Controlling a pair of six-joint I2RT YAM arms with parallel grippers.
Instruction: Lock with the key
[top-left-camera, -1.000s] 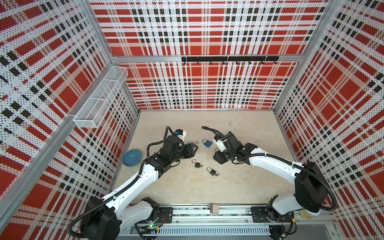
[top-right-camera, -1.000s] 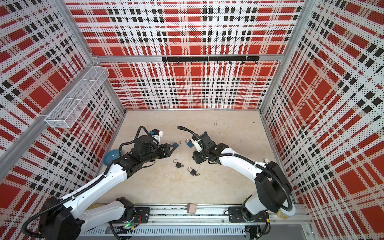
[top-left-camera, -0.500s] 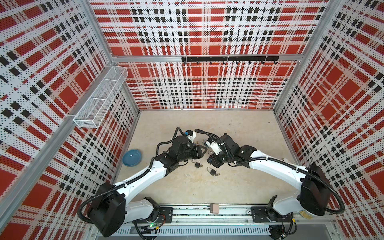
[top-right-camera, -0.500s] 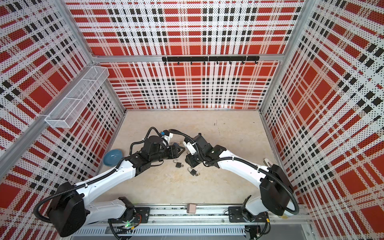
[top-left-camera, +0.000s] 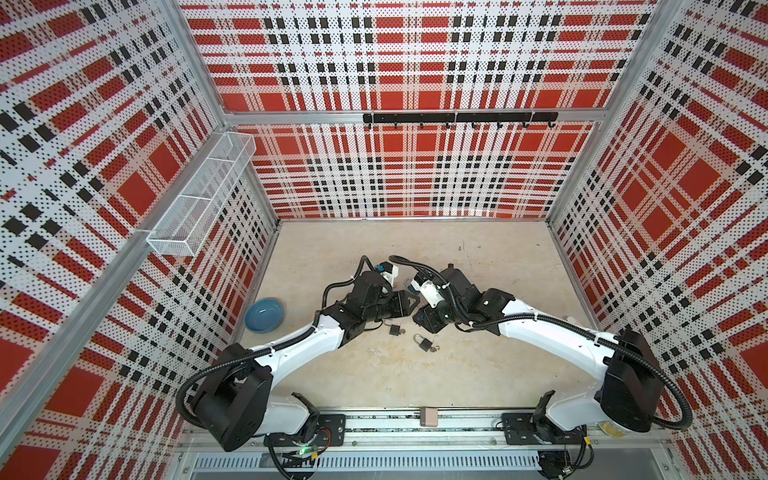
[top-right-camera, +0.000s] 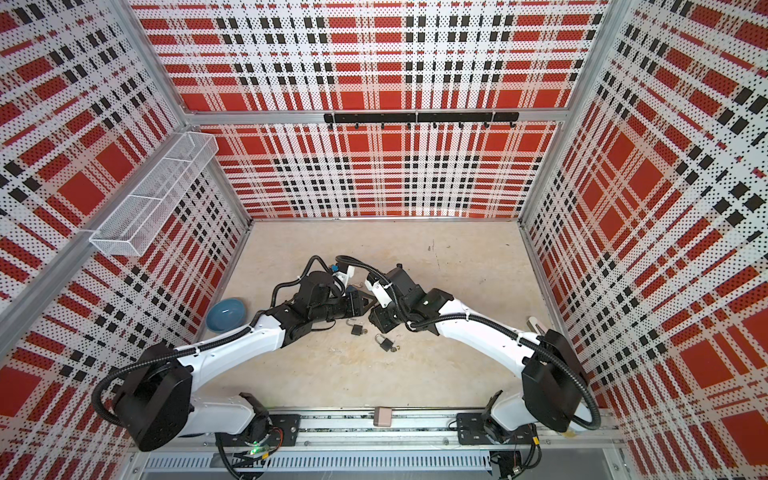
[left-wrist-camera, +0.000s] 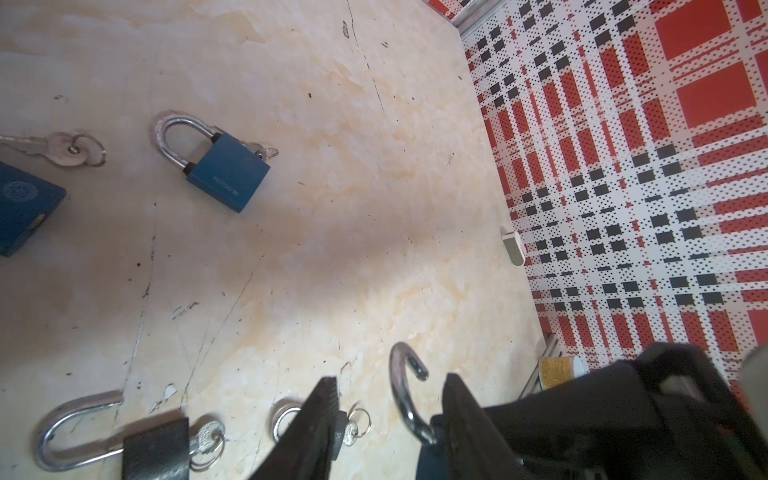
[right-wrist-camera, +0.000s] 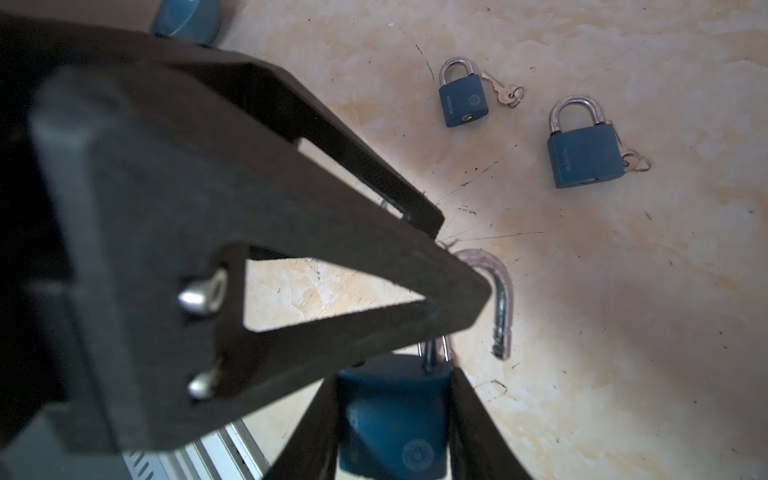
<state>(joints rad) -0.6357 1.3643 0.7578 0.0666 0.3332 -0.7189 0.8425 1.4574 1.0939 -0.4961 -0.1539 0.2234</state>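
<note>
Both arms have swung inward since a second ago, and the grippers now meet over mid-table (top-left-camera: 374, 374). I have the right gripper (right-wrist-camera: 395, 374) clamped on the padlock (right-wrist-camera: 395, 419) by its blue body, lifted clear, with its shackle (right-wrist-camera: 500, 299) swung open. My left gripper (left-wrist-camera: 390, 378) has its fingers spread either side of that shackle with gaps showing, gripping nothing. Neither fingertip (right-wrist-camera: 457, 291) touches the shackle's curve. Farther out lie two blue padlocks (right-wrist-camera: 463, 104), shackles shut, with a loose key (right-wrist-camera: 500, 89) beside one. Two black padlocks (top-left-camera: 395, 330) lie nearer the arm bases, and a bowl (top-left-camera: 264, 315) sits by the left wall.
</note>
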